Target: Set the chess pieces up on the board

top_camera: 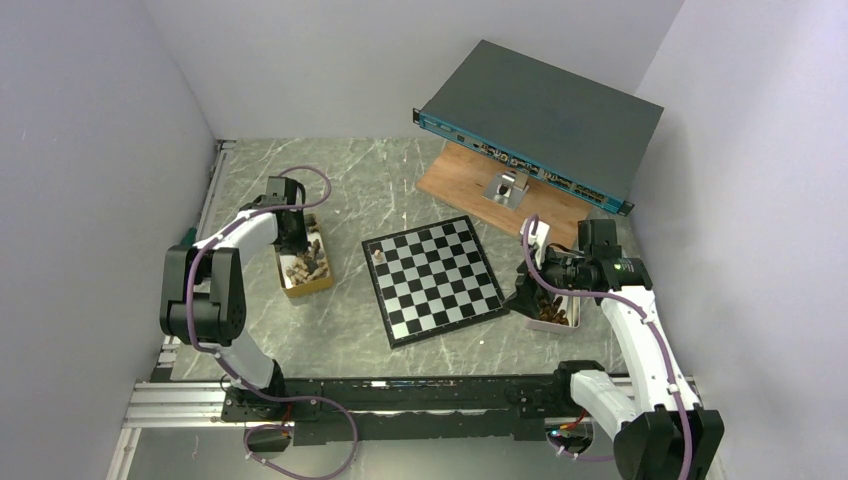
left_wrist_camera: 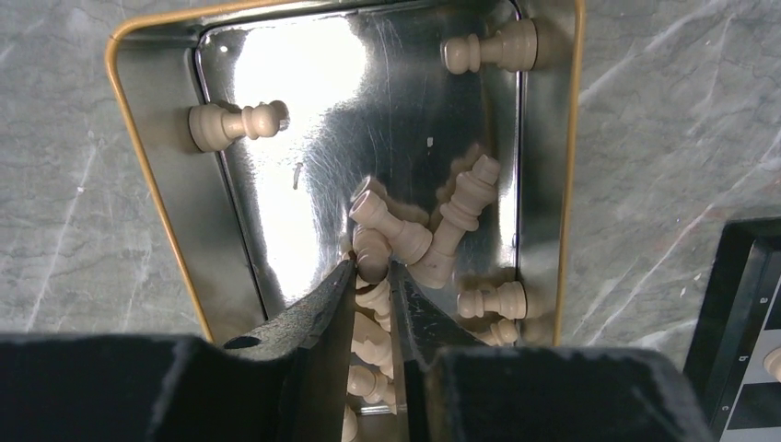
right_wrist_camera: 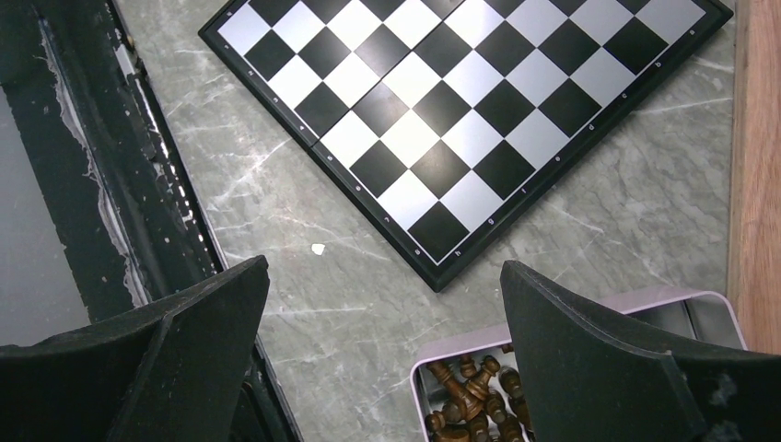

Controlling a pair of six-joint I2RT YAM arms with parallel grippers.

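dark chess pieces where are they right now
In the top view the dark chess pieces lie heaped in a pale tin just right of the board, beneath the right gripper.

Bright even light; glare whitens the tin (left_wrist_camera: 304,110), foreground perhaps blurred.

left hand (left_wrist_camera: 371,274): pointing down, narrow gap (grip unclear) | right hand (right_wrist_camera: 382,269): spread wide

Checkered board (top_camera: 432,279) flat; tan pieces (left_wrist_camera: 405,238) in tin (left_wrist_camera: 184,184)
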